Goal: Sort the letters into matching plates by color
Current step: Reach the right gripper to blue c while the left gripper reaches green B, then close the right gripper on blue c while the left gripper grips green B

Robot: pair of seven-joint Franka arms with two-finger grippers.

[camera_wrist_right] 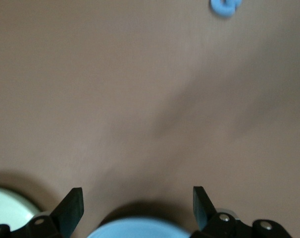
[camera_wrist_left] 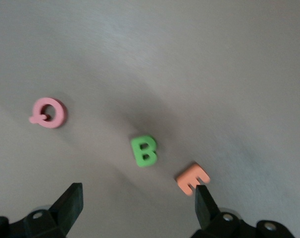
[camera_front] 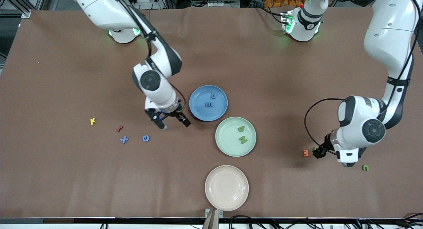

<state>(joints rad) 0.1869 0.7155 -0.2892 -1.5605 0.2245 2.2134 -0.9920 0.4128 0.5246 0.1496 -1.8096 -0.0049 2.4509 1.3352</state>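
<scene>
The blue plate (camera_front: pixel 198 112) holds two blue letters (camera_front: pixel 209 104). The mint green plate (camera_front: pixel 224 146) holds two green letters (camera_front: pixel 243 139). The beige plate (camera_front: pixel 226 187) holds nothing. My right gripper (camera_front: pixel 174 122) is open and empty, low over the table beside the blue plate's rim (camera_wrist_right: pixel 140 230), toward the right arm's end. My left gripper (camera_front: pixel 319 152) is open and empty over the table by an orange E (camera_front: pixel 305 153). The left wrist view shows my left gripper (camera_wrist_left: pixel 137 206), the orange E (camera_wrist_left: pixel 192 177) next to one fingertip (camera_wrist_left: pixel 204 201), a green B (camera_wrist_left: pixel 144 150) and a pink Q (camera_wrist_left: pixel 48 113).
Loose on the table toward the right arm's end lie a yellow letter (camera_front: pixel 93 121), a red letter (camera_front: pixel 120 128), a blue X (camera_front: pixel 124 139) and a round blue letter (camera_front: pixel 146 138), which also shows in the right wrist view (camera_wrist_right: pixel 225 6). A green letter (camera_front: pixel 365 168) lies by the left arm.
</scene>
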